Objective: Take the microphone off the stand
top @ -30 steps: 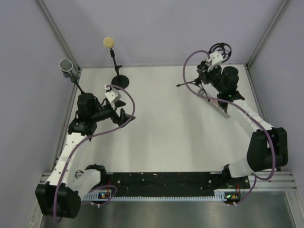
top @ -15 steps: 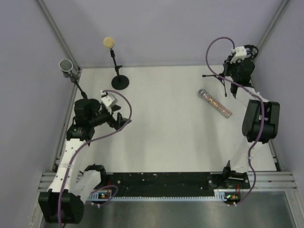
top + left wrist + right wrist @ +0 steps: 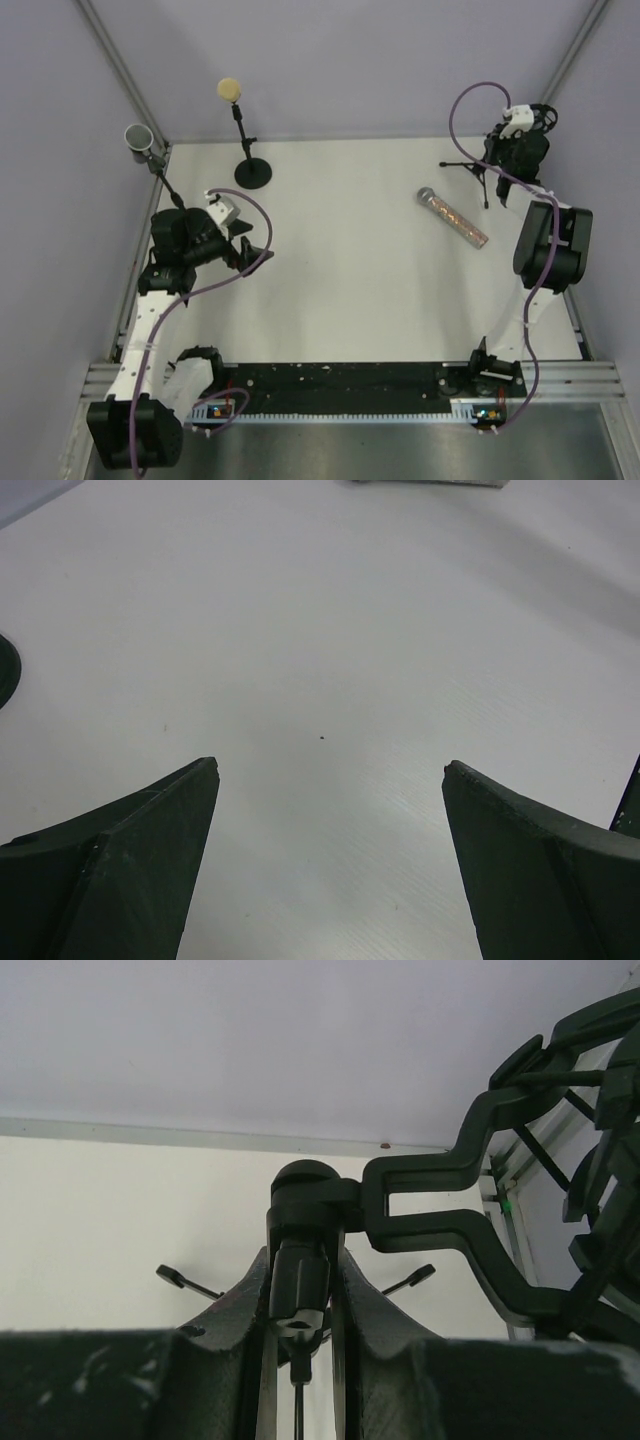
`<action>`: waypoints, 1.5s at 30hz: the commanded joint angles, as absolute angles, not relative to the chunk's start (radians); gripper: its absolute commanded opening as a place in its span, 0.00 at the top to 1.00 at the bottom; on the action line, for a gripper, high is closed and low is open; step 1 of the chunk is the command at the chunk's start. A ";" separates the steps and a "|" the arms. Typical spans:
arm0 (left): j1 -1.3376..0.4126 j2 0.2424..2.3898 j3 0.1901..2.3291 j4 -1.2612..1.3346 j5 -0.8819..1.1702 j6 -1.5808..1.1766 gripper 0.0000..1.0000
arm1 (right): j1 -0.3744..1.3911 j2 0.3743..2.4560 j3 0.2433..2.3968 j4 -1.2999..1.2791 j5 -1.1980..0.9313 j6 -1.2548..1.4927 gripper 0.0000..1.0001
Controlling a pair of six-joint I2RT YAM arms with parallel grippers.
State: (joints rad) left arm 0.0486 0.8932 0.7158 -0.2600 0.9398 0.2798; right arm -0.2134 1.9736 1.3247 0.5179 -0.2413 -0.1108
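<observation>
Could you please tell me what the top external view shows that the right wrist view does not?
Top external only: the microphone lying loose on the table, and the open left pincer. Right wrist only: the right pincer shut on the post of the tripod stand, below its empty clip. Both: the stand and the white table.

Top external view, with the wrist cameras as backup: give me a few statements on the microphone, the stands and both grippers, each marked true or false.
1. The glittery microphone lies flat on the table. True.
2. The left gripper is shut on that microphone. False: its jaws stand wide open over bare table, holding nothing.
3. The right gripper is shut on the stem of the black tripod stand. True.
4. The round-base stand at the far edge carries nothing. False: a cream-headed microphone sits on top of it.
</observation>
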 commanded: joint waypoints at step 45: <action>0.080 0.873 0.663 -0.146 1.045 0.210 0.01 | -0.253 2.026 1.422 0.454 -0.253 -0.100 0.68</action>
